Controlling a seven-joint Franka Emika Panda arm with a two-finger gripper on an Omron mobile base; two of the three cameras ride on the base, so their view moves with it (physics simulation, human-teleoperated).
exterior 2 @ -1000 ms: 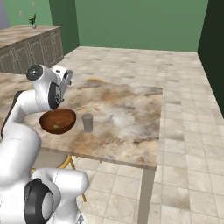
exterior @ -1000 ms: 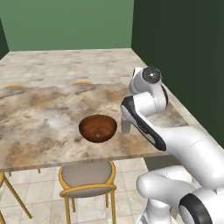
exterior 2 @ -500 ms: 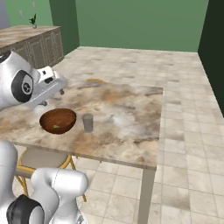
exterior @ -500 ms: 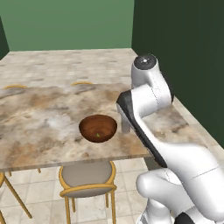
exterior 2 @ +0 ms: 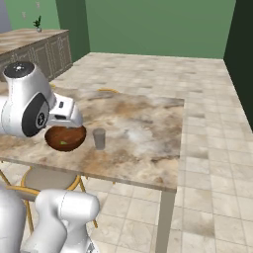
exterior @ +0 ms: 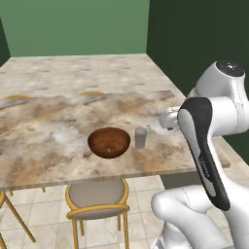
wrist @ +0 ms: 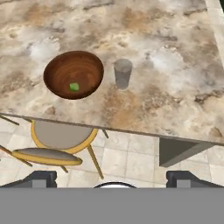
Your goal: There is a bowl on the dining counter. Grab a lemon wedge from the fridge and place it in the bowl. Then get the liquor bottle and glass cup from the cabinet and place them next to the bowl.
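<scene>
Nearest me, my gripper (wrist: 112, 177) hangs back from the counter edge with its fingertips (wrist: 41, 177) spread wide apart and nothing between them, above a yellow-framed chair (wrist: 57, 140) tucked under the slab. On the dining counter (exterior: 44, 126) just past that edge sits the bowl (wrist: 73, 74) with a small green lemon wedge (wrist: 74, 87) lying inside it, and the glass cup (wrist: 123, 73) stands upright just beside the bowl, not touching it. Farther off, I see green walls (exterior 2: 158, 24) and a worktop on beige cabinets (exterior 2: 37, 49) with a small plant (exterior 2: 38, 23) on it.
</scene>
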